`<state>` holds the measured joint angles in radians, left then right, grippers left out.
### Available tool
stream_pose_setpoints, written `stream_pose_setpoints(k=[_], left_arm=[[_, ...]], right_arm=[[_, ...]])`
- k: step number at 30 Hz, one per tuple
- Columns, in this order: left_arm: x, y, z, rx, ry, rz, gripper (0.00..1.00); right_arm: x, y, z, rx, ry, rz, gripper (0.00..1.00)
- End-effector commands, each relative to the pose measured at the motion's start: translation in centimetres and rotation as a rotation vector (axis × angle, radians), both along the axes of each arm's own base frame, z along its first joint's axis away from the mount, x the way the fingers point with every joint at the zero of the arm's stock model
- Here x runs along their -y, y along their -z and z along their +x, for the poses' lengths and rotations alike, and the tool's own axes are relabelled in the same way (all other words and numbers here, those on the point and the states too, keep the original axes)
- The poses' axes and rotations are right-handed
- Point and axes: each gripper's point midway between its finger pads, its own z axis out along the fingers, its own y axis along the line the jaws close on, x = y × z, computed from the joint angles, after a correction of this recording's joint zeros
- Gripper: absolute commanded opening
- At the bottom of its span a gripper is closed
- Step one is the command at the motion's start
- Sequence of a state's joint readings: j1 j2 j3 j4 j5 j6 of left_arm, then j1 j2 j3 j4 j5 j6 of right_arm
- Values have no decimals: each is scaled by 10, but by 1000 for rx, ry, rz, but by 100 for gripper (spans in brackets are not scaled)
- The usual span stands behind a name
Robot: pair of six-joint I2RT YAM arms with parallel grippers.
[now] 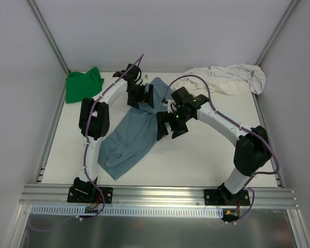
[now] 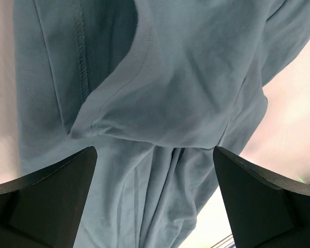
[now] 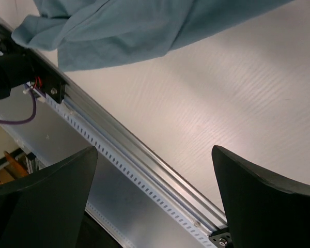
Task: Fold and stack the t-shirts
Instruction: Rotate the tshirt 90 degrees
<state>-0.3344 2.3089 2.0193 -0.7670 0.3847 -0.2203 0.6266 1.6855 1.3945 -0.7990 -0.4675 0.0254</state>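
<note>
Slate-blue t-shirt [image 1: 128,143] is lying crumpled and unfolded down the middle-left of the white table [image 1: 206,155]. The green t-shirt [image 1: 83,84] is sitting bunched in the far left corner, and the cream t-shirt [image 1: 232,77] is lying heaped at the far right. The left gripper [image 2: 154,152] is hanging over the blue cloth with its jaws spread wide, gripping nothing; a ribbed collar [image 2: 139,57] is showing beneath it. The right gripper [image 3: 154,150] is gaping just as wide and gripping nothing, over the middle of the table at the blue shirt's edge. From above, both grippers are covering the blue shirt's far end, so its sleeves are hard to make out.

Matt soft cloth blue t-shirt [image 2: 186,93], smooth white table [image 3: 232,93].
</note>
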Motion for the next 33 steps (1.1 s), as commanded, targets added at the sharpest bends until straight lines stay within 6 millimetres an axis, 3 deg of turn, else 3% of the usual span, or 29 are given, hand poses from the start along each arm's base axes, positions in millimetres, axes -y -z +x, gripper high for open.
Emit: stream_pose_setpoints(k=[1,3,5,6,8,9,10,11,12,13,15,16,17,18,20,21,22,25,28,33], left_arm=[[3,-28,-3,61,38,-22,99],[-4,-43,-5,96,32,3,99],[-13,-54,-11,107,2,12,99],[-17,-81,-16,158,-7,-4,99],[-28,-91,-32,164,-41,18,99],[-33,-117,-45,209,-45,3,99],[-44,-105,-62,175,-63,42,99],[-50,-107,-74,170,-74,55,99],[-58,-121,-93,182,-82,51,99],[-64,-103,-118,109,-76,68,99],[-75,-106,-155,66,-77,82,99],[-84,-87,-177,0,-83,117,99],[-93,-92,-189,18,-101,138,99],[-101,-76,-211,-50,-107,168,99],[-109,-69,-230,-93,-127,189,99],[-112,-64,-243,-126,-141,195,99],[-115,-61,-252,-155,-149,203,99],[-128,-50,-272,-231,-177,272,99],[-139,-44,-275,-250,-193,344,99],[-158,-31,-277,-250,-211,450,99]], right_arm=[[-26,-19,-19,-10,-105,56,100],[-33,-18,-31,2,-178,18,99],[-37,-22,-27,42,-187,2,99],[-38,-24,-21,67,-176,0,99],[-29,-23,-4,123,-136,-44,100],[-23,-21,9,155,-107,-75,99],[-18,-18,18,160,-83,-91,100],[-9,-9,35,147,-39,-116,99],[-8,-9,49,161,-14,-114,99],[-4,-5,59,164,-3,-124,99],[6,6,90,162,46,-159,99],[8,9,99,157,55,-165,99],[17,13,111,151,77,-184,99],[17,19,128,147,92,-186,99],[25,23,149,143,130,-191,99],[28,38,157,113,142,-208,99],[25,29,173,142,159,-187,100],[31,43,201,114,214,-171,100],[31,61,214,80,249,-155,99],[24,72,221,65,267,-115,100]])
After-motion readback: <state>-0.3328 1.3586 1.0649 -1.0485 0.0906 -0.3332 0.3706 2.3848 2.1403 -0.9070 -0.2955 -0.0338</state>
